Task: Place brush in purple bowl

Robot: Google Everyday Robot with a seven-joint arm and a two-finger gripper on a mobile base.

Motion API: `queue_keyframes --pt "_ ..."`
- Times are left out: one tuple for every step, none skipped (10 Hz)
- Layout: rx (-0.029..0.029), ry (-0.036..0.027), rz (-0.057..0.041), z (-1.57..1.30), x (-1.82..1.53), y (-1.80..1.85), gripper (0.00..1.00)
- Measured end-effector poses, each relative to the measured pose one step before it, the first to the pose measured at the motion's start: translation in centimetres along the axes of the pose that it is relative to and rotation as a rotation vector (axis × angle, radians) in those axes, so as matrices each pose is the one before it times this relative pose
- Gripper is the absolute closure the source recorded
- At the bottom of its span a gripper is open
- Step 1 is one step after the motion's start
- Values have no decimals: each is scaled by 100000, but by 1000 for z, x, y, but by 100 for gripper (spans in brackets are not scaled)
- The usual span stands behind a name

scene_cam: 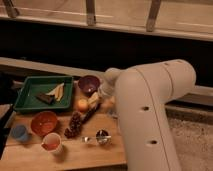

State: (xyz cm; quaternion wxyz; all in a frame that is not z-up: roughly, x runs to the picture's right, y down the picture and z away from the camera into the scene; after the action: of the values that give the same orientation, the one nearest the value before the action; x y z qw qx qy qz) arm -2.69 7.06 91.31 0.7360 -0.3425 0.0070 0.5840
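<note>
The purple bowl (89, 84) stands at the back of the wooden table, just right of the green tray. The brush (90, 114) is a slim dark stick lying slanted on the table in front of the bowl, between the orange fruit and the arm. My gripper (98, 99) is at the end of the large white arm, low over the table just in front and to the right of the purple bowl, at the brush's upper end. The arm hides most of the gripper.
A green tray (25, 95) holds a short dark bar (45, 98) and yellow pieces. An orange fruit (82, 105), a pine cone (74, 125), an orange-red bowl (44, 122), a blue cup (19, 132), a white cup (51, 142) and a metal spoon (101, 136) lie around. The arm covers the table's right side.
</note>
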Motion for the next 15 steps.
queue_keyframes --pt "2291 1025 -2269 462 -154 152 20" --pt "2146 1271 -1504 687 -161 4 20" --pt "1741 563 -862 252 -118 -331 20" --pt "1359 701 -384 374 -14 -357 20" --pt "681 602 -128 446 45 -309 24" --pt "282 295 133 328 55 -307 33" --pt "-40 148 -18 74 37 -123 40" --pt "-128 -248 -13 -26 142 -323 55" --pt "8 -75 -143 -119 -3 -4 62" --pt "-83 326 88 -172 99 26 73" --pt "-125 505 82 6 140 64 80" --pt "-68 167 -145 45 -7 118 82" --pt "-910 -684 835 -45 31 -19 82" --pt "-3163 -2358 2558 -356 306 -391 82" --pt "-2936 -2176 2671 -713 618 -816 82"
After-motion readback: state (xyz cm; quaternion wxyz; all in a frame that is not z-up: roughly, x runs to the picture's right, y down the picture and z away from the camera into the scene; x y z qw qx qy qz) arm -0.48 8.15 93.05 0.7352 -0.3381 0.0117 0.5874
